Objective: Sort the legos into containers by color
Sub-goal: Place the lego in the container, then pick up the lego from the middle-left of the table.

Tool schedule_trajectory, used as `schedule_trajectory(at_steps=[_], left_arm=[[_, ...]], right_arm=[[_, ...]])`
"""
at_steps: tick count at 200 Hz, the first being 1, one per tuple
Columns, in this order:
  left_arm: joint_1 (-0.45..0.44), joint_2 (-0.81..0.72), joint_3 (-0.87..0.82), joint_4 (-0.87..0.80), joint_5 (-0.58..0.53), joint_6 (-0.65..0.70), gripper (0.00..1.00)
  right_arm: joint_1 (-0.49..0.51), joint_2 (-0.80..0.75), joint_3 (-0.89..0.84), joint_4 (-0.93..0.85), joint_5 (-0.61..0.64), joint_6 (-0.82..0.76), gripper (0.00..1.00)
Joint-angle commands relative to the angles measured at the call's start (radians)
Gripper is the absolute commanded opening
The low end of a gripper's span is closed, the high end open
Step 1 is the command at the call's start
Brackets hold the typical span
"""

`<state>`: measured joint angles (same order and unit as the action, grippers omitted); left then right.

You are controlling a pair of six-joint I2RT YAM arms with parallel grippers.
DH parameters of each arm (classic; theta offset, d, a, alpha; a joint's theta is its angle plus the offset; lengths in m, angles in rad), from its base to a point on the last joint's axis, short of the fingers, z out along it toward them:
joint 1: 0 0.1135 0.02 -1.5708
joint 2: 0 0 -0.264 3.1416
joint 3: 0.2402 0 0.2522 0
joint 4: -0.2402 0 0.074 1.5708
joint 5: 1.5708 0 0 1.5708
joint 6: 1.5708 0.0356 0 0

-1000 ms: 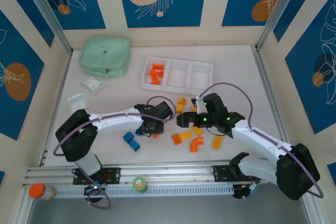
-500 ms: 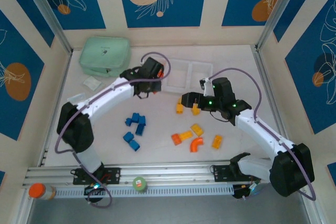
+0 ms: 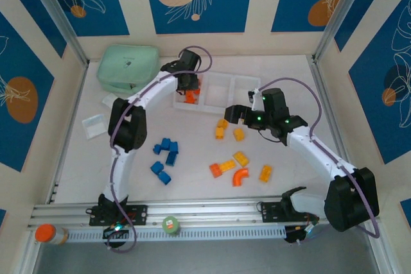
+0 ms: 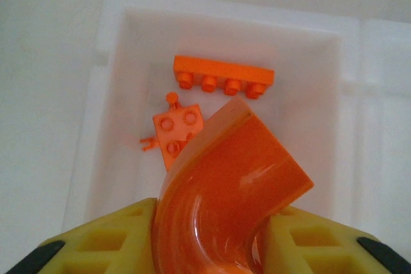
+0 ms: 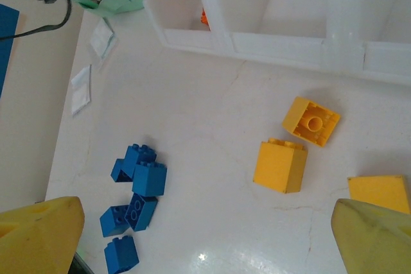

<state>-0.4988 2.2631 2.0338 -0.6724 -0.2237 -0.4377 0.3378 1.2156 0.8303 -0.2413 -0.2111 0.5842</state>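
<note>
Left wrist view: we see the left gripper [image 4: 209,239] pinching a curved orange plastic arch brick [image 4: 231,178] between its yellow foam pads [image 4: 103,242], one pad pressed to each side of the arch. Beyond the fingertips lies the end compartment of the white low-walled plastic tray [image 4: 96,94]. A long flat orange plastic brick with four studs [image 4: 221,75] and a small square orange plastic brick [image 4: 178,126] rest in it, just ahead of the arch's tip.

In the right wrist view, we find the right gripper [image 5: 209,232] with its yellow fingers [image 5: 38,232] spread wide and nothing between them touching either one. Ahead of the gap, two square yellow plastic bricks [image 5: 279,165] sit close together on the white tabletop [image 5: 212,107]. A third yellow brick [image 5: 379,194] lies just ahead of one fingertip. A cluster of blue plastic bricks [image 5: 135,190] lies well away from the other fingertip. The tray sits farther ahead, well apart from these fingers.
</note>
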Motion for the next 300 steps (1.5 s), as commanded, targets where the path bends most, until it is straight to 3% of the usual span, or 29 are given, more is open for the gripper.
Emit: schedule_trajectory(at_steps=[1, 66, 101, 142, 200, 300], left_arm=[[0.012, 0.012, 0.076, -0.045, 0.022, 0.037, 0.46], [0.014, -0.103, 0.049, -0.117, 0.069, 0.029, 0.53], [-0.017, -0.292, -0.220, -0.019, 0.182, -0.015, 0.55], [-0.099, -0.520, -0.538, 0.088, 0.180, -0.136, 0.56], [-0.262, -0.725, -0.875, 0.187, 0.159, -0.373, 0.59], [-0.527, -0.675, -0.949, 0.161, 0.103, -0.642, 0.69]], right_arm=[[-0.006, 0.017, 0.044, -0.021, -0.023, -0.012, 0.99], [0.005, 0.014, 0.072, -0.093, -0.030, -0.037, 0.99], [0.010, -0.001, 0.060, -0.148, -0.035, -0.067, 0.99], [0.018, -0.040, -0.001, -0.155, -0.072, -0.029, 0.99], [0.042, -0.108, -0.116, -0.167, -0.099, 0.008, 0.99], [0.031, -0.220, -0.277, -0.100, -0.085, 0.014, 0.99]])
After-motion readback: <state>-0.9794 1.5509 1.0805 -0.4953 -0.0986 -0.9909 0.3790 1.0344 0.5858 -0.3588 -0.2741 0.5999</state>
